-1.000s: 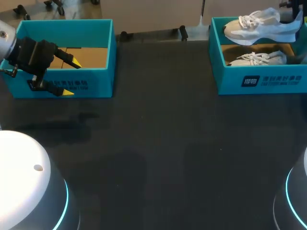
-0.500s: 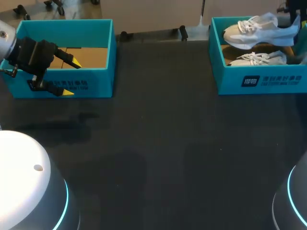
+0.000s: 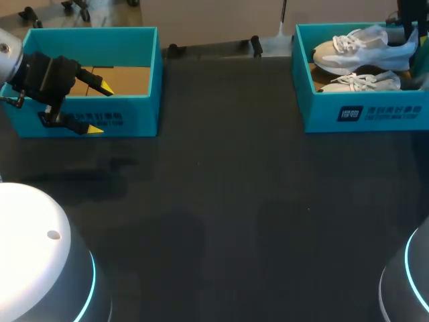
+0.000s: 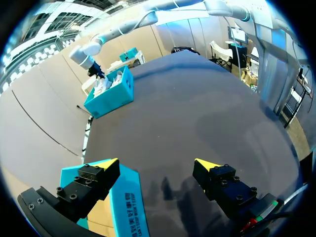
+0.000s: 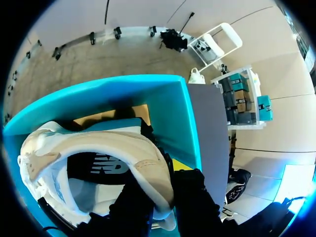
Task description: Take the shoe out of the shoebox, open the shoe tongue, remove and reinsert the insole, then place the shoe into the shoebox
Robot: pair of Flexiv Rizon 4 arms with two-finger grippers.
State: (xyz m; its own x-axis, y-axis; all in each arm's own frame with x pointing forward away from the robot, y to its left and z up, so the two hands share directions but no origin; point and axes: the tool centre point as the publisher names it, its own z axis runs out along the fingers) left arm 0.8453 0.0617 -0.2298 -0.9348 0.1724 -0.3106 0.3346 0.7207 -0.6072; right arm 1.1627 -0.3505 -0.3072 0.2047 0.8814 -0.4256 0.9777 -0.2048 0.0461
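Observation:
A white and beige shoe (image 3: 358,50) hangs over the right teal shoebox (image 3: 365,113), its sole just above the box's rim. My right gripper (image 3: 409,32) is shut on its heel at the far right corner. In the right wrist view the black fingers (image 5: 190,190) pinch the shoe's (image 5: 98,148) heel collar from both sides, with the box wall (image 5: 168,108) behind. A second shoe (image 3: 362,82) lies inside the box. My left gripper (image 3: 100,109) stands open over the front wall of the left box, its jaws (image 4: 157,165) holding nothing.
A second teal box (image 3: 120,40) with a cardboard floor stands at the back left, seen under the left gripper as a teal box (image 4: 123,202). The dark table (image 3: 228,201) stretches between and in front of the boxes. White arm bases fill both near corners.
The held shoe has come down toward the right shoebox and levelled a little. The left arm has not moved.

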